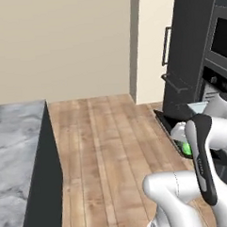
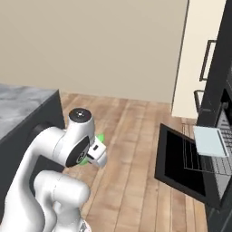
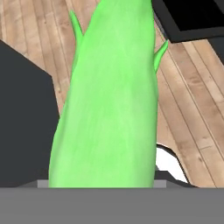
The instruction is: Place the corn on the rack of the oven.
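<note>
The corn (image 3: 109, 96), a bright green husked oblong, runs up the middle of the hand view, tapered end away from the camera. My gripper (image 2: 97, 152) is shut on it, held over the wooden floor left of the oven (image 1: 192, 59); a bit of green corn (image 1: 187, 148) shows beside my wrist. The black oven's drop-down door (image 2: 179, 163) hangs open. The grey wire rack (image 2: 195, 157) sticks out above the door, well to the right of my gripper. My fingertips are just visible on either side of the corn's base.
A pale light-blue tray (image 2: 210, 141) lies on the rack's far part. A dark counter with a grey marble top (image 1: 18, 148) stands on the left. Wooden floor (image 1: 112, 143) stretches between counter and oven. A beige wall (image 2: 99, 45) closes the back.
</note>
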